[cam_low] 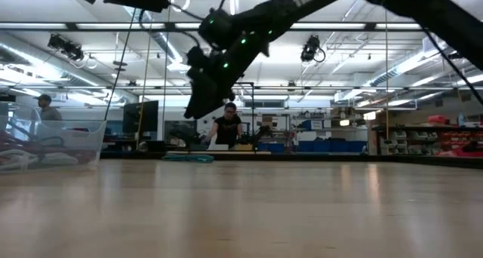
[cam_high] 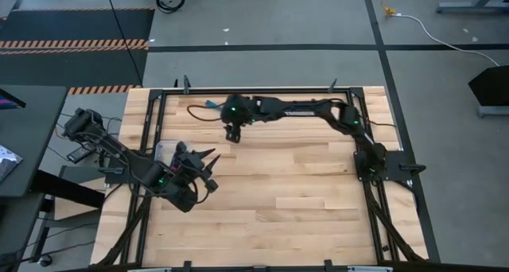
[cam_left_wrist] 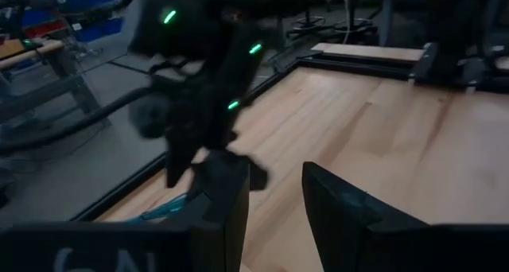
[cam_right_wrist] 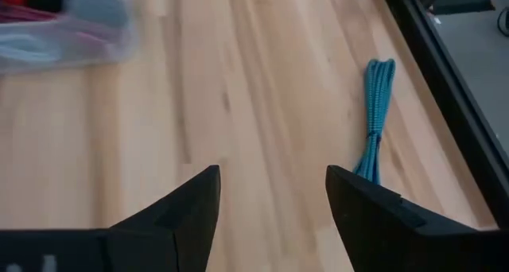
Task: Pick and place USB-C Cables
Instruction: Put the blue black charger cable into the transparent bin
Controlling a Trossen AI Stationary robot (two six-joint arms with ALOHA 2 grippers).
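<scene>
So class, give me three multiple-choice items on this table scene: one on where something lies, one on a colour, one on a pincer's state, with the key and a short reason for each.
1. Where does the loose cable bundle lie?
A. Near the table's far edge, by the right pincer
B. At the table's near edge
C. Inside the left pincer

2. What colour is that loose cable?
A. Orange
B. Teal
C. White

3. How does the right pincer stand?
A. Shut on the cable
B. Open, holding nothing
C. Out of view

Key:
1 A: the high view shows the teal cable near the far frame rail, just beside the right pincer.
2 B: the right wrist view shows it plainly teal against the wooden table.
3 B: its fingers stand apart with only bare wood between them.

The left pincer waits open beside the clear tub.
</scene>
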